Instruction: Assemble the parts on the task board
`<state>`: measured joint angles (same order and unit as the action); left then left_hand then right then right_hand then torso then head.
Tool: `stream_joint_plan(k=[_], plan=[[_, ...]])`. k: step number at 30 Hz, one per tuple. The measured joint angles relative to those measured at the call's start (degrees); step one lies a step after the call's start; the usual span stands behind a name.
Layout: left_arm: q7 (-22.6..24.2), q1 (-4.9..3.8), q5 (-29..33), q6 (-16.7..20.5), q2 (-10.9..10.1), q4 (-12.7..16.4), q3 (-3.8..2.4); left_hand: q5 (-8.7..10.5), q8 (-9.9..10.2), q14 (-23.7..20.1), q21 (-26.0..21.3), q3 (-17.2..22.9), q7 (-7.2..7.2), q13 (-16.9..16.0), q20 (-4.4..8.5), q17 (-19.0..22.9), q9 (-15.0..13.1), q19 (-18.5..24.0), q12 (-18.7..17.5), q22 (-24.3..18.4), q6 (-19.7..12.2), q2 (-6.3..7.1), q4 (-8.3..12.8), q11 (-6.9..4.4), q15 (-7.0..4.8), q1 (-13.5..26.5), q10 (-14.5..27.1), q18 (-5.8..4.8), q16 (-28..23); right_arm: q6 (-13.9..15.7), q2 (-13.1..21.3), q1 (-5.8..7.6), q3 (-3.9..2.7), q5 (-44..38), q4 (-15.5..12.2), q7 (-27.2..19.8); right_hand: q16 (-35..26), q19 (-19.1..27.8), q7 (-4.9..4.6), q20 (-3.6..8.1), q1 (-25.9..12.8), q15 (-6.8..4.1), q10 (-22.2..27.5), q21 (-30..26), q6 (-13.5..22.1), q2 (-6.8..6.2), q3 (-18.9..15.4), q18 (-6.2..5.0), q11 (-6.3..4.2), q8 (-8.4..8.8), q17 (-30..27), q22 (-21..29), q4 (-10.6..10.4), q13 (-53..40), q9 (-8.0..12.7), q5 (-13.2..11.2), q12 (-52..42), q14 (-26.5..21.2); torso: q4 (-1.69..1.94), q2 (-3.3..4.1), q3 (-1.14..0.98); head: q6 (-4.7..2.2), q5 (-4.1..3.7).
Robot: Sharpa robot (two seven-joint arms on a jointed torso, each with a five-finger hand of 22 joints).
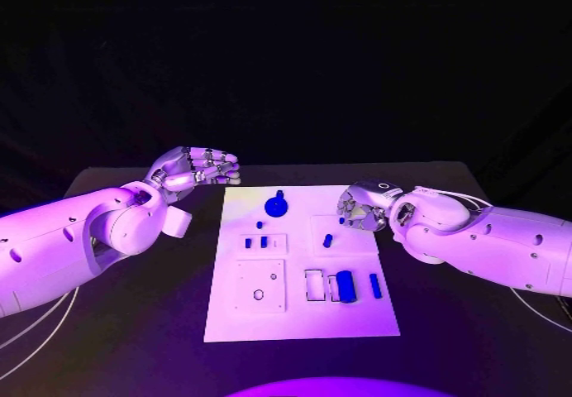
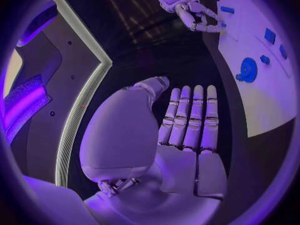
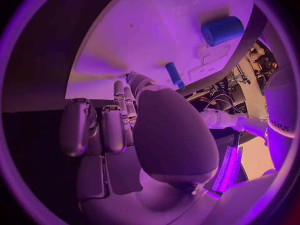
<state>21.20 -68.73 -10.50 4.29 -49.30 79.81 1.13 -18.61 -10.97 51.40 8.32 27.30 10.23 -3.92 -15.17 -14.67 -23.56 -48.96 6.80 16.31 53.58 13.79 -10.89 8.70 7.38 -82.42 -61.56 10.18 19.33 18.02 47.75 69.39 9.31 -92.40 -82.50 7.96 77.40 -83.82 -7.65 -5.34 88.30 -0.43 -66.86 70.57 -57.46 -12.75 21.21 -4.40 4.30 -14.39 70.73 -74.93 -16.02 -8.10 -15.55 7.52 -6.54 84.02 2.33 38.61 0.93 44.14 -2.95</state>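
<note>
On the black table (image 1: 143, 347) lies the white task board (image 1: 304, 327), with blue parts (image 1: 345, 285) on it. Left hand (image 1: 197, 169), fingers straight together, empty, beside its far corner; right hand (image 1: 361, 207), fingers curled, over its right edge.

Dim violet light, fisheye-bent edges

Left hand (image 1: 197, 169) raised, fingers straight and together, holding nothing; right hand (image 1: 361, 207) low, fingers curled, empty.

Board (image 1: 302, 322) centred on table (image 1: 143, 347); left hand (image 1: 197, 169) beyond its far-left corner, right hand (image 1: 361, 207) over its right edge, peg (image 1: 328, 241) just beside fingertips.
</note>
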Motion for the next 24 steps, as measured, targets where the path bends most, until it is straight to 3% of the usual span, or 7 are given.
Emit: stream_joint_plan(k=[6, 16, 24], plan=[[0.2, 0.01, 0.39, -0.02, -0.05, 0.13, 0.0, 0.0, 0.0, 0.21, 0.0, 0.06, 0.22, 0.0, 0.01, 0.0, 0.0, -0.42, -0.22, -0.31, -0.22, 0.0, 0.06, 0.02, 0.2, 0.0, -0.02, 0.0, -0.44, 0.01, -0.8, -0.29, -0.01, -0.43, 0.41, 0.48, 0.0, 0.0, -0.11, 0.0, 0.0, 0.0, -0.61, 0.31, -0.49, 0.0, 1.85, 0.0, 0.0, 0.0, -0.1, 0.0, 0.21, 0.56, -0.12, 1.19, 0.35, 0.0, -0.03, 0.0, 0.0, 0.11, 0.07], [0.26, 0.01, 0.81, -0.02, -0.21, 0.24, 0.0, 0.0, 0.0, 0.2, -0.41, 0.06, 0.63, -0.01, 0.21, -0.01, 0.01, -0.61, -0.68, -0.62, -0.22, 0.0, 0.06, 0.2, 0.21, 0.0, -0.2, 0.0, -0.76, -0.41, -1.56, -0.66, -0.07, -0.54, 0.78, 0.66, 0.22, 0.0, -0.31, 0.0, -1.33, 0.0, -2.38, 0.76, -1.61, -0.22, 7.3, 0.0, -0.09, 0.0, -0.49, 0.01, 1.77, 1.98, -0.91, 7.75, 1.74, 0.0, 0.0, -0.09, 0.04, 0.3, 0.03], [0.24, 0.01, 0.96, -0.01, -0.32, 0.3, 0.0, 0.0, 0.0, 0.41, -0.44, 0.22, 0.63, -0.01, 0.01, -0.01, 0.01, -0.82, -0.82, -0.76, -0.22, 0.0, 0.22, 0.2, 0.41, 0.0, -0.2, -0.01, -1.02, -1.0, -1.72, -0.66, -0.22, -0.57, 0.8, 0.75, 0.22, 0.0, -0.02, 0.0, -1.73, 0.0, -3.11, 0.98, -2.25, 0.01, 8.82, 0.0, -0.22, 0.0, -0.67, 0.01, 2.88, 2.41, -1.42, 8.92, 2.01, 0.0, -0.05, -0.08, 0.04, 0.41, 0.1]])
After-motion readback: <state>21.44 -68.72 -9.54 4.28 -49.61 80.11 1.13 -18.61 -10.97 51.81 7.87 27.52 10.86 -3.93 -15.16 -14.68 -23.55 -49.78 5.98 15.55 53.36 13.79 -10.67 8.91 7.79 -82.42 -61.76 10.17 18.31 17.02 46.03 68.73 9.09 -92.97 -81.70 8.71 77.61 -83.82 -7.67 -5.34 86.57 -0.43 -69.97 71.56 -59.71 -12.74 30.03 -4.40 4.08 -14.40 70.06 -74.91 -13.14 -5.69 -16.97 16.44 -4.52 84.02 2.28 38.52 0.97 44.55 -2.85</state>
